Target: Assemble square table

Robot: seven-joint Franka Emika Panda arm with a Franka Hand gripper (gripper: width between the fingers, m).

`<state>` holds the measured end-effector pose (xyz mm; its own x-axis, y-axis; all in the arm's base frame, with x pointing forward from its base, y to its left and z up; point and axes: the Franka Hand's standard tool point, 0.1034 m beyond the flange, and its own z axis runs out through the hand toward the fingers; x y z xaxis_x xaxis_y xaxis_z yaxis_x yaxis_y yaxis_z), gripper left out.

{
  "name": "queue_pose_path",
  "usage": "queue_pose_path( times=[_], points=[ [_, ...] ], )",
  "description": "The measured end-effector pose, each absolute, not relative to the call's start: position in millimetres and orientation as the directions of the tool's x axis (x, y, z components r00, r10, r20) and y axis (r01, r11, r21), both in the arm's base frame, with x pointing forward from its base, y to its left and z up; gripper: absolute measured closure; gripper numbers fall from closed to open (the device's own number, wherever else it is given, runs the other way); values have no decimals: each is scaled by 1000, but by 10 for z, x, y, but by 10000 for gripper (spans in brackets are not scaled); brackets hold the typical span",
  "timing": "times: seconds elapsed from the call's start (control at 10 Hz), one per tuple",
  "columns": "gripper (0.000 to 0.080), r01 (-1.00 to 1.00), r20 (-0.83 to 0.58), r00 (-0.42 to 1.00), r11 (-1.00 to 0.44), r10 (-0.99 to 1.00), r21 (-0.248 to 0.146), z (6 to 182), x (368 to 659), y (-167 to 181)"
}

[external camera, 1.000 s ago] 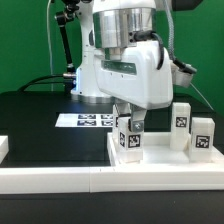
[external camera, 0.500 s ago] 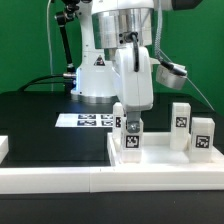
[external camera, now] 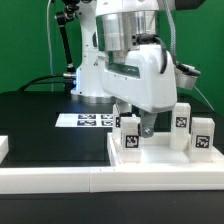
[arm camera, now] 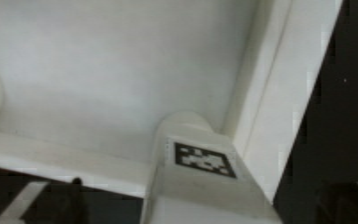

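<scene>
In the exterior view a green backdrop stands behind a black worktop (external camera: 40, 125) edged by a long white rail (external camera: 60, 180), with the marker board (external camera: 88, 120) lying flat behind the white square slab (external camera: 160, 157), on which white tagged legs stand upright: one (external camera: 130, 137) just beside the fingers (external camera: 146, 126), which look spread and pinch nothing, and two more (external camera: 181, 125) (external camera: 202, 138) toward the exterior view's right. In the wrist view the slab's flat white surface (arm camera: 105, 70) and raised rim (arm camera: 286, 80) fill the frame, with a tagged leg (arm camera: 201, 165) standing on the slab close against the rim.
</scene>
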<state>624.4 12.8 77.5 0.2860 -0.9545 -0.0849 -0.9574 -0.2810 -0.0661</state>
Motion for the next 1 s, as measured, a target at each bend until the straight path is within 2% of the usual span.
queue_pose_path(
  times=[0.3, 0.6, 1.0],
  points=[
    [150, -882, -70, 470, -464, -880, -81, 770, 6242, 125],
    [150, -724, -45, 689, -684, -723, -95, 767, 6241, 116],
    [150, -492, -9, 870, -867, -492, -77, 761, 6234, 123]
  ],
)
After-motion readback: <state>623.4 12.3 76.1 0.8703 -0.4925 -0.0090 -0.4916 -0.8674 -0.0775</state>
